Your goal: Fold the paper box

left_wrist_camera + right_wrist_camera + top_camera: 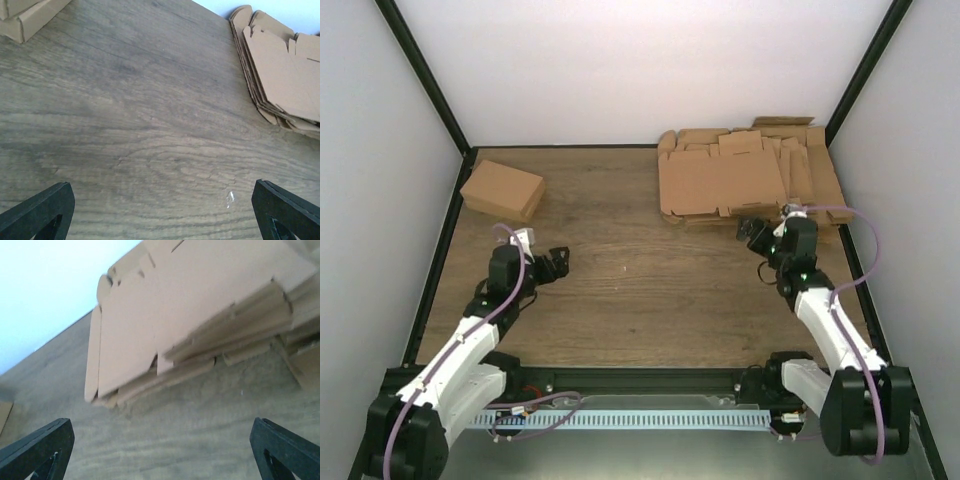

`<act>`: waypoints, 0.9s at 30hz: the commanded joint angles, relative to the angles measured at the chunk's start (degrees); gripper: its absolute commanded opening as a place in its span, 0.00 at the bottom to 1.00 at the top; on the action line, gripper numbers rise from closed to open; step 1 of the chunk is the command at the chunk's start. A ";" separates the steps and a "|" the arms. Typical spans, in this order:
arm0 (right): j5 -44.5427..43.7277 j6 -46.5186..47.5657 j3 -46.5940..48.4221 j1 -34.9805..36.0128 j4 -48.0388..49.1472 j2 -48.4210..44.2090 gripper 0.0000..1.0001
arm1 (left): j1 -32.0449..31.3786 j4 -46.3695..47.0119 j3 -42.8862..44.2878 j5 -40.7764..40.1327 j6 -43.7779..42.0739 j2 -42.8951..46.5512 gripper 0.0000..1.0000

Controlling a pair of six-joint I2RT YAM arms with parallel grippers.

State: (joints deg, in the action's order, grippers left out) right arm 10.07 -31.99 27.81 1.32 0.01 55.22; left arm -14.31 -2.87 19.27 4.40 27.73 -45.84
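You are at the pickup step: the paper box (720,182) lies unfolded as the top sheet on the pile of blanks (815,180). Your right gripper (757,236) hovers wide open at the pile's near edge. The left gripper (556,262), also open, sits well left of the pile. The next move is probably to draw that single sheet off alone.

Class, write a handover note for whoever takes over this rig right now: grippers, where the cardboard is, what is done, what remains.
Left gripper: jaws open, empty, over the table.
Right gripper: jaws open, empty, just short of the pile of flat cardboard blanks, far right.
A folded cardboard box sits far left, apart from both arms.
Done: no blank pulled yet.
Left: take one blank, fold it.
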 commanded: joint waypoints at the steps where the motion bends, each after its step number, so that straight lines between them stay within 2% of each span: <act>1: -9.98 -3.95 12.86 0.20 -9.49 7.41 0.99 | 0.05 -5.43 8.38 0.34 3.04 -4.18 1.00; 3: -13.65 -7.82 19.32 0.17 -15.08 12.03 0.97 | 0.11 -10.34 13.73 -0.40 4.80 -5.96 1.00; 6: -14.98 -14.56 27.75 0.17 -22.49 18.79 0.85 | 0.47 -15.68 20.45 -1.01 7.79 -8.18 1.00; 10: -14.77 -18.10 34.94 0.05 -26.01 26.53 0.76 | 3.98 -18.19 24.87 2.91 8.33 -10.98 1.00; 13: -14.85 -18.76 38.74 -0.70 -26.41 31.15 0.67 | 7.58 -18.30 25.70 6.26 7.55 -12.51 1.00; 18: -13.59 -20.14 43.73 -2.17 -28.22 36.34 0.50 | 8.41 -18.29 24.70 6.00 5.76 -11.64 1.00; 27: -12.82 -23.96 45.89 -2.33 -28.47 40.99 0.40 | 8.47 -18.87 23.33 3.75 4.13 -11.11 1.00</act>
State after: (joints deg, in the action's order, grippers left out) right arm -2.72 -52.86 70.87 -0.54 -26.89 94.43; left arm -6.09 -20.58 43.11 9.02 33.39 -57.63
